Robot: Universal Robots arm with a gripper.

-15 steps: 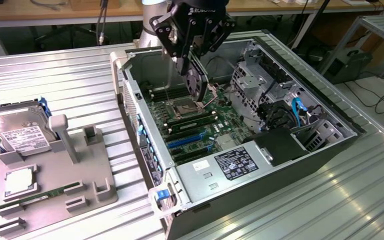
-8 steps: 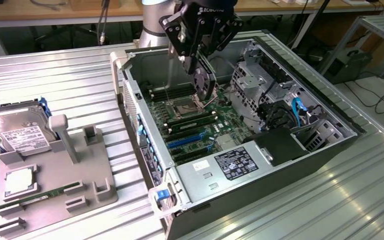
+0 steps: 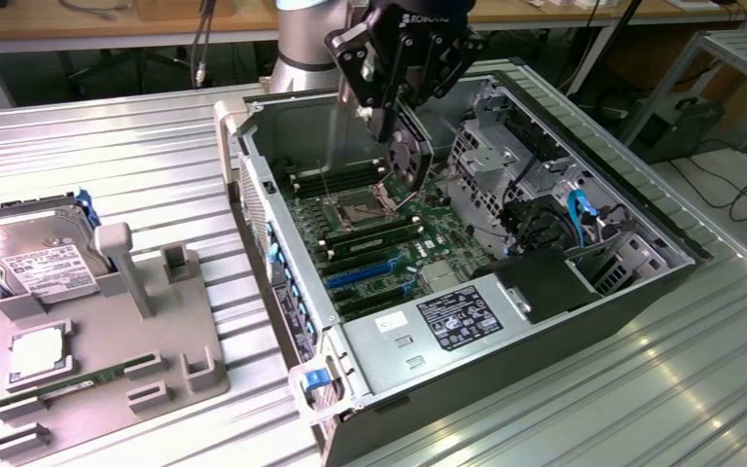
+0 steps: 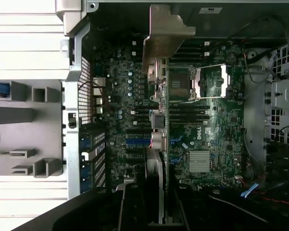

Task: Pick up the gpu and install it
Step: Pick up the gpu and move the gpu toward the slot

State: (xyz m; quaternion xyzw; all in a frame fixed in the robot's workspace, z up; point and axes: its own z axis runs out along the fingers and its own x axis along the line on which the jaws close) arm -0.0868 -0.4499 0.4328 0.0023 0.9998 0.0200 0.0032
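My gripper point(image 3: 393, 109) is shut on the gpu point(image 3: 407, 156), a thin dark card with a round fan face. The card hangs on edge, tilted, over the open computer case point(image 3: 633, 292). Its pale metal bracket strip point(image 3: 342, 117) points down toward the case's rear wall. In the wrist view the gpu point(image 4: 160, 120) is edge-on, running from the bracket point(image 4: 166, 33) back to my gripper point(image 4: 154, 202). It hovers above the green motherboard point(image 4: 207, 125), over the processor socket point(image 3: 361, 206) and memory slots. The blue expansion slots point(image 3: 363, 274) lie lower on the board, apart from the card.
A grey holder tray point(image 3: 101, 360) on the exterior view's left carries a silver hard drive point(image 3: 36, 255), a green memory stick point(image 3: 82, 381) and a square chip point(image 3: 39, 352). Inside the case are the power supply point(image 3: 445, 321), drive cage point(image 3: 504, 165) and blue cables point(image 3: 579, 216).
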